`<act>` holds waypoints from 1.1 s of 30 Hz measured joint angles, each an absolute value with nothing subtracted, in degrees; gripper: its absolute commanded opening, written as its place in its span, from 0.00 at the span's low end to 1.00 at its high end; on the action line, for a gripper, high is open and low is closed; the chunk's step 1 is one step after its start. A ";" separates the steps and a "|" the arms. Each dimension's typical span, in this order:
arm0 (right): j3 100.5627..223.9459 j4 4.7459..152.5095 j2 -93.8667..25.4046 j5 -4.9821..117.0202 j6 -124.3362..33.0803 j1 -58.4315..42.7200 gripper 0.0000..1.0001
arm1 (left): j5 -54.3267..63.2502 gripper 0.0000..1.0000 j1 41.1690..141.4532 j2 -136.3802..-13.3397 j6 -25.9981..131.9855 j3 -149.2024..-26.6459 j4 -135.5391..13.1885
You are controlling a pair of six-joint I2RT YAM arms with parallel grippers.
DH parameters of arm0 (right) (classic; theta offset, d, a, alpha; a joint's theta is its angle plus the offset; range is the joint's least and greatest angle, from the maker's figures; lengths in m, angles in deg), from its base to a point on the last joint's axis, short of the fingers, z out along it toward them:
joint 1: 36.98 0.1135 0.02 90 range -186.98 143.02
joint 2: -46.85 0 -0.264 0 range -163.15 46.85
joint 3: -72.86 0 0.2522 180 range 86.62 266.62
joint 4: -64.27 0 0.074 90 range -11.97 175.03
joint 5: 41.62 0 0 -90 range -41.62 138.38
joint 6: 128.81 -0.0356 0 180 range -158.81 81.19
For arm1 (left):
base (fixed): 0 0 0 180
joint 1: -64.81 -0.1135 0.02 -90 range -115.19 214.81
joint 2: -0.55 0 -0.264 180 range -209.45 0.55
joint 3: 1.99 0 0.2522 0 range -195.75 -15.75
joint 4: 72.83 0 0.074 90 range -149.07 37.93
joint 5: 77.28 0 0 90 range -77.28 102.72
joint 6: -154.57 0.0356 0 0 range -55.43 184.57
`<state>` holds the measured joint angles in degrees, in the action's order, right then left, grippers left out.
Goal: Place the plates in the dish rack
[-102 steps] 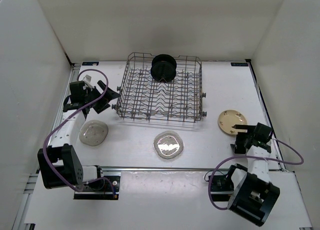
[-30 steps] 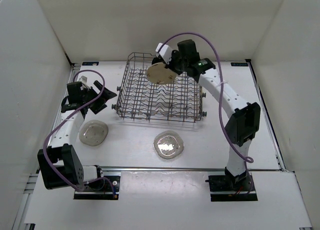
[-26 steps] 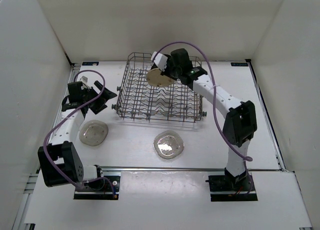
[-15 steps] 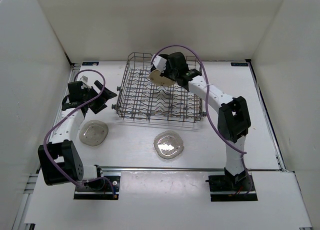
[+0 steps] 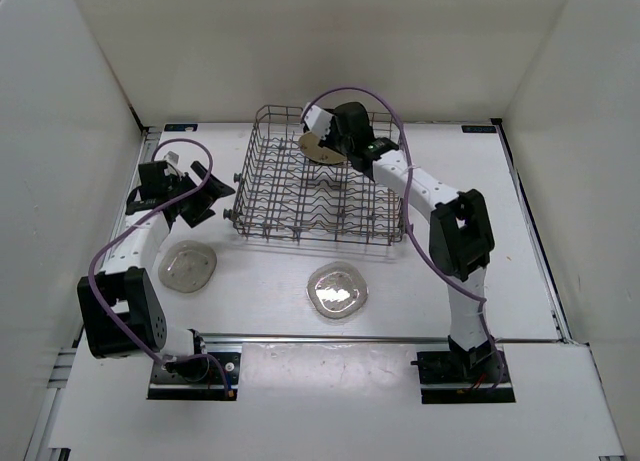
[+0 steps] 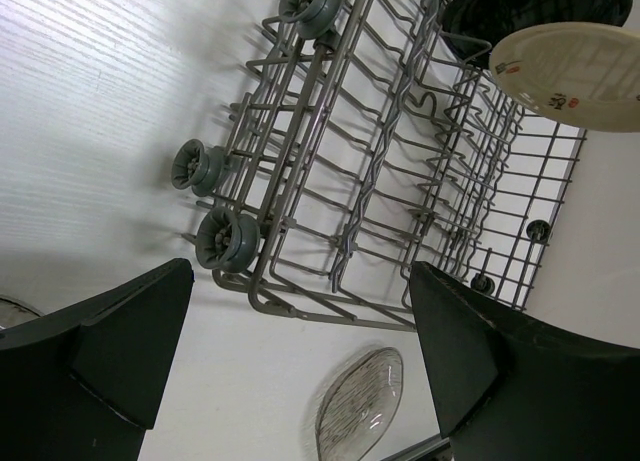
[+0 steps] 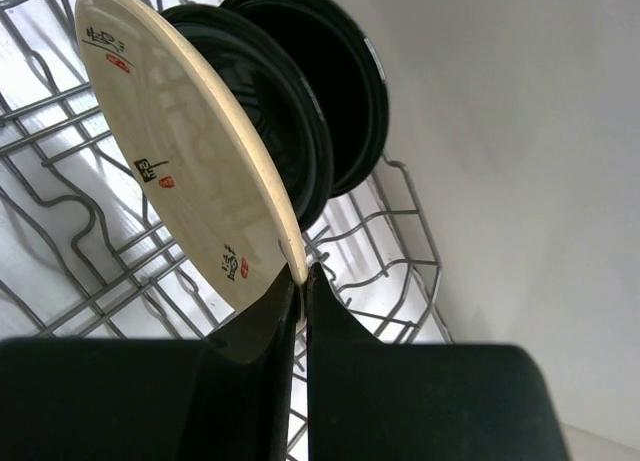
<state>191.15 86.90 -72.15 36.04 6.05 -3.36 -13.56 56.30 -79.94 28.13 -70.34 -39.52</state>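
Observation:
The grey wire dish rack (image 5: 251, 181) stands at the back middle of the table. Black plates (image 7: 335, 91) stand upright in its far end. My right gripper (image 5: 332, 141) is shut on the rim of the cream-tan plate (image 7: 180, 151), holding it on edge just in front of the black plates, inside the rack. Two clear plates lie flat on the table, one left (image 5: 188, 266) and one at the front middle (image 5: 337, 289). My left gripper (image 5: 213, 195) hangs open and empty beside the rack's left side.
White walls close in the table on three sides. A metal rail (image 5: 330, 338) runs along the near edge between the arm bases. Small grey wheels (image 6: 228, 239) stick out from the rack's side next to my left gripper.
My right arm has carried the cream-tan plate back and up into the rack's far end, up against the black plates. The left arm has hardly moved.

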 measured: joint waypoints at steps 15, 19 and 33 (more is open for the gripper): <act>191.13 87.05 -73.16 36.24 4.85 -4.12 0.00 | -13.89 1.00 56.25 -80.82 28.26 -70.69 -39.56; 190.98 87.35 -73.16 36.78 4.08 -4.14 0.00 | -13.87 1.00 56.25 -80.82 28.35 -70.67 -39.56; 189.80 88.53 -73.24 37.68 3.29 -4.14 0.00 | -13.87 1.00 56.25 -80.84 28.41 -70.60 -39.56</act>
